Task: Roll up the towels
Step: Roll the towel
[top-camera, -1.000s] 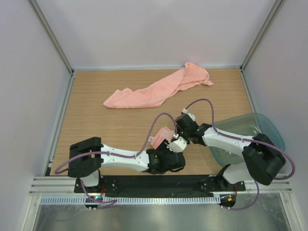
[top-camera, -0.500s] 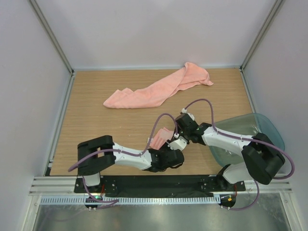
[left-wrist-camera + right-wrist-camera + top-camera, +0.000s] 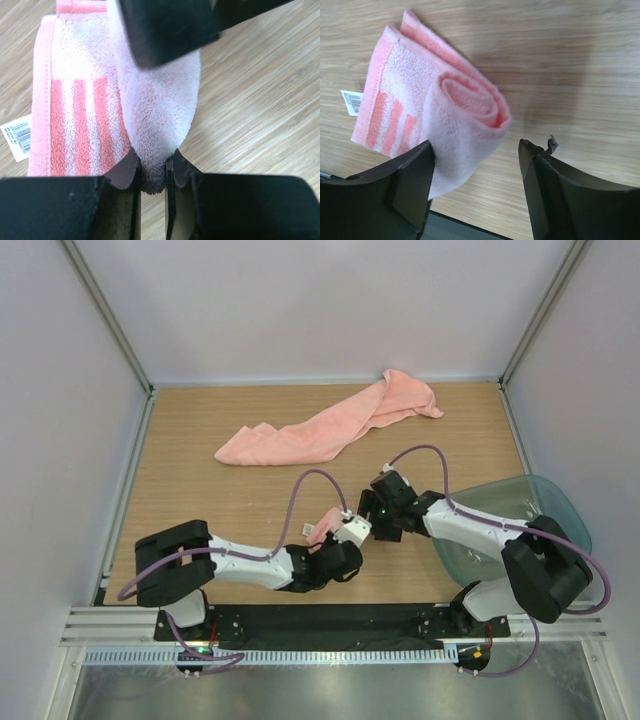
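The small striped towel [image 3: 325, 524] lies partly rolled on the wood between my two grippers. In the left wrist view its rolled part [image 3: 160, 105] runs down into my left gripper [image 3: 152, 170], which is shut on the roll's near end. The flat part with pale stripes [image 3: 75, 115] and a barcode tag lies to the left. My right gripper [image 3: 476, 147] is open. Its left finger [image 3: 412, 172] touches the roll [image 3: 465, 125] and its right finger stands apart over bare wood. The long plain towel [image 3: 325, 428] lies spread and unrolled at the back.
A translucent teal tray [image 3: 545, 502] sits at the right edge under my right arm. One of the right gripper's dark fingers [image 3: 165, 30] hangs over the roll in the left wrist view. White walls close in the tabletop [image 3: 200, 480] on three sides.
My right gripper has opened and let go of the roll. My left gripper has closed on the roll's end, and the left arm has shifted a little to the left.
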Motion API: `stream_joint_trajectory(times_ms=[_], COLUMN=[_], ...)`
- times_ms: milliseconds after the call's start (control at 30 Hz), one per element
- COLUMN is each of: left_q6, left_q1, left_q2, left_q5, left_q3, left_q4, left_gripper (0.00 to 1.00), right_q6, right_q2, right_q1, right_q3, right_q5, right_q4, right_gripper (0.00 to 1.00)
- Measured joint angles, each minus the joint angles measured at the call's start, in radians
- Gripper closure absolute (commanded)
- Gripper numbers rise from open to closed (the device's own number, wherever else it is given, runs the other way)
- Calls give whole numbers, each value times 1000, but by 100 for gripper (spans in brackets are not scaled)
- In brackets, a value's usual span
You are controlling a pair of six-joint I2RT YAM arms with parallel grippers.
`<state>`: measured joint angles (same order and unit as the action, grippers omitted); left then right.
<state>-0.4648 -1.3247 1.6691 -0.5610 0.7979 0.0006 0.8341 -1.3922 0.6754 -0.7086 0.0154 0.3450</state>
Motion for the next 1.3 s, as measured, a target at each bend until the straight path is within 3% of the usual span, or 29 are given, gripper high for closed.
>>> stream_joint_trajectory(times_ms=[200, 700, 1067, 1300], left_q6=[-63, -263, -489, -590], left_q1=[90, 267, 425, 516], left_q2=[-93, -232, -236, -196], left_q5=[134, 416, 599, 698], left_q3=[-82, -304, -447, -516], left_q4=[44, 264, 499, 653], left_gripper=[100, 100, 100, 100], right_q6=[-44, -95, 10, 80], right_q2=[26, 158, 193, 61], right_q1=[-103, -174, -178, -178], right_q3=[-24, -28, 247, 319], right_q5=[33, 91, 402, 473], right_q4=[52, 50, -376, -680], right_gripper=[18, 17, 18, 18])
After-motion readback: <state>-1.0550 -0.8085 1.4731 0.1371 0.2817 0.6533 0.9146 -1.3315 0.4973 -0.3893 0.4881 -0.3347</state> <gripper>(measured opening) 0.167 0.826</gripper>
